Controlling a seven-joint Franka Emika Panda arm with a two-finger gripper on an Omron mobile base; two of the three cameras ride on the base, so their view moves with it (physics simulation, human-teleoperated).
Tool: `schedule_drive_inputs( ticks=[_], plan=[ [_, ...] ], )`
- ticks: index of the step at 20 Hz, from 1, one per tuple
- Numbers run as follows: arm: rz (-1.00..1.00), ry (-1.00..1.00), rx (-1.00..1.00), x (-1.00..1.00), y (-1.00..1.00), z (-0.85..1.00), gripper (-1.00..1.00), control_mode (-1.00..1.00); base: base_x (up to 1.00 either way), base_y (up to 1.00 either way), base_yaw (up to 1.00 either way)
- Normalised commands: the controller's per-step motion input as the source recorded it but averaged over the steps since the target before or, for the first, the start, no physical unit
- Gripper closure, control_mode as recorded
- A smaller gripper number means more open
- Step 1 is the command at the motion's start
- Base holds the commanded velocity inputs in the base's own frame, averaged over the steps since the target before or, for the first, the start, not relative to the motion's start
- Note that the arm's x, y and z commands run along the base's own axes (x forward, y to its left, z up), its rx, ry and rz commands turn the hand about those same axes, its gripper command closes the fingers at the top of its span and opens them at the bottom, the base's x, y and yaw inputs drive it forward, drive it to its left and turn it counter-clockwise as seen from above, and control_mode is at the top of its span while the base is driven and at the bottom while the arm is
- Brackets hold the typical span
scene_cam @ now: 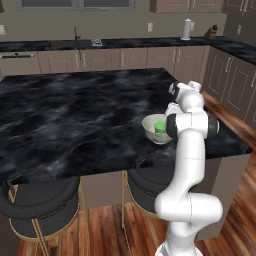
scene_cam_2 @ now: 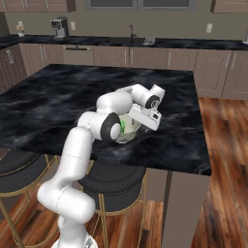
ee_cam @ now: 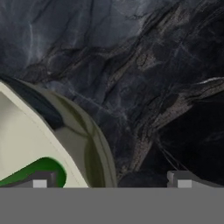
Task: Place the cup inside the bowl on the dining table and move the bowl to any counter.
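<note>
The cup (scene_cam: 160,127) sits inside the bowl (scene_cam: 151,129), and the bowl rests on the dining table (scene_cam: 75,115) near its front edge, toward the right-hand end of the black marble top. In the right base view, the green of the cup (scene_cam_2: 123,127) shows through a gap between the arm's links, with the bowl (scene_cam_2: 131,131) largely hidden behind the forearm and hand. The gripper (ee_cam: 111,183) hangs low over the bowl's edge with its jaws spread wide and the bowl's wall between them. In the hand view, one fingertip lies over the bowl's interior beside the cup (ee_cam: 41,168), and the other lies over bare marble outside the bowl's wall (ee_cam: 74,131), so the rim passes between the two. Whether either fingertip touches the bowl cannot be determined. The counter (scene_cam: 125,45) runs along the far wall, well apart from the bowl. Two stools (scene_cam: 40,200) stand below the table's near edge.
</note>
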Motion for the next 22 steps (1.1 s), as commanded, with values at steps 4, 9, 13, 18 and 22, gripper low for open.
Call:
schedule_drive_inputs(
  ticks=[4, 9, 13, 18, 22],
  plan=[
    [0.00, 0.00, 0.00, 0.00, 0.00, 0.00, -1.00, -1.00, 0.00, 0.00, 0.00],
    [0.00, 0.00, 0.00, 0.00, 0.00, 0.00, 1.00, -1.00, 0.00, 0.00, 0.00],
    [0.00, 0.00, 0.00, 0.00, 0.00, 0.00, 1.00, -1.00, 0.00, 0.00, 0.00],
    [0.00, 0.00, 0.00, 0.00, 0.00, 0.00, 1.00, -1.00, 0.00, 0.00, 0.00],
    [0.00, 0.00, 0.00, -0.06, 0.00, 0.00, 1.00, -1.00, 0.00, 0.00, 0.00]
  ],
)
